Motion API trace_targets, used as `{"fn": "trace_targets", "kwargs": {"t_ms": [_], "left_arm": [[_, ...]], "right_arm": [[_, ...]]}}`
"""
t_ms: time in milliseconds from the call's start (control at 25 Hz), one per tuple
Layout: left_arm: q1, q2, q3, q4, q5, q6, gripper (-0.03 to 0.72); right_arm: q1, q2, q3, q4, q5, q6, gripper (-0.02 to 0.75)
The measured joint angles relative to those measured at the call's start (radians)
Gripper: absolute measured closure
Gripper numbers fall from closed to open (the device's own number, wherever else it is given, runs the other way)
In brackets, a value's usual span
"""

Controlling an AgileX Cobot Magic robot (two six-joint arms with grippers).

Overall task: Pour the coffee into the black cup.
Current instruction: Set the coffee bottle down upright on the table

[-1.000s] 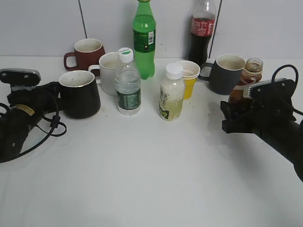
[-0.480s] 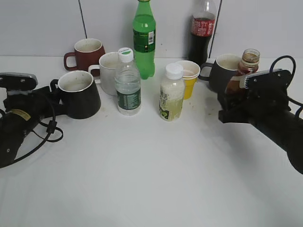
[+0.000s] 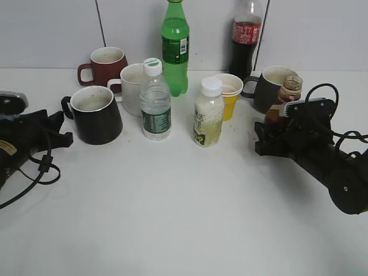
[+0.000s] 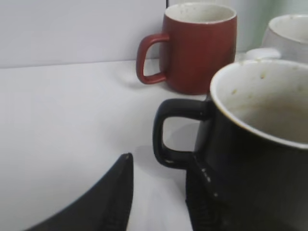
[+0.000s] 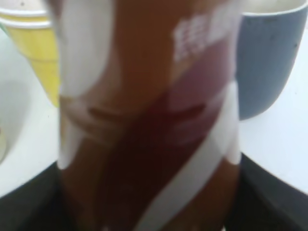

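The black cup (image 3: 98,115) stands upright at the left, its handle (image 3: 65,107) pointing left. It fills the right of the left wrist view (image 4: 255,159), whitish inside. My left gripper (image 3: 60,129) is open and empty, just left of the handle; in the left wrist view (image 4: 159,187) one finger lies against the cup's base. My right gripper (image 3: 273,131) is shut on the coffee bottle (image 3: 286,99), held upright with its neck uncapped, in front of the grey mug. The bottle's label fills the right wrist view (image 5: 144,120).
Between the two arms stand a water bottle (image 3: 155,100), a white mug (image 3: 132,86), a dark red mug (image 3: 106,64), a green bottle (image 3: 175,46), a pale drink bottle (image 3: 209,112), a yellow paper cup (image 3: 230,95), a cola bottle (image 3: 244,37) and a grey mug (image 3: 269,86).
My left gripper has drawn back to the left, away from the black cup's handle. My right gripper has moved left and a little lower with the coffee bottle.
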Motion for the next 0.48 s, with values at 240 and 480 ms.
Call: {"fn": "trace_targets", "kwargs": {"t_ms": [240,480], "left_arm": [[-0.002,-0.172,0.057,0.027,0.024,0.0,0.395],[-0.007,-0.483,0.057,-0.042,0.422,0.0,0.395]], "right_arm": [[0.0,-0.021,0.044,-0.003,0.028,0.056,0.082],[0.0,-0.222,0.123,-0.006,0.248,0.058,0.076]]}}
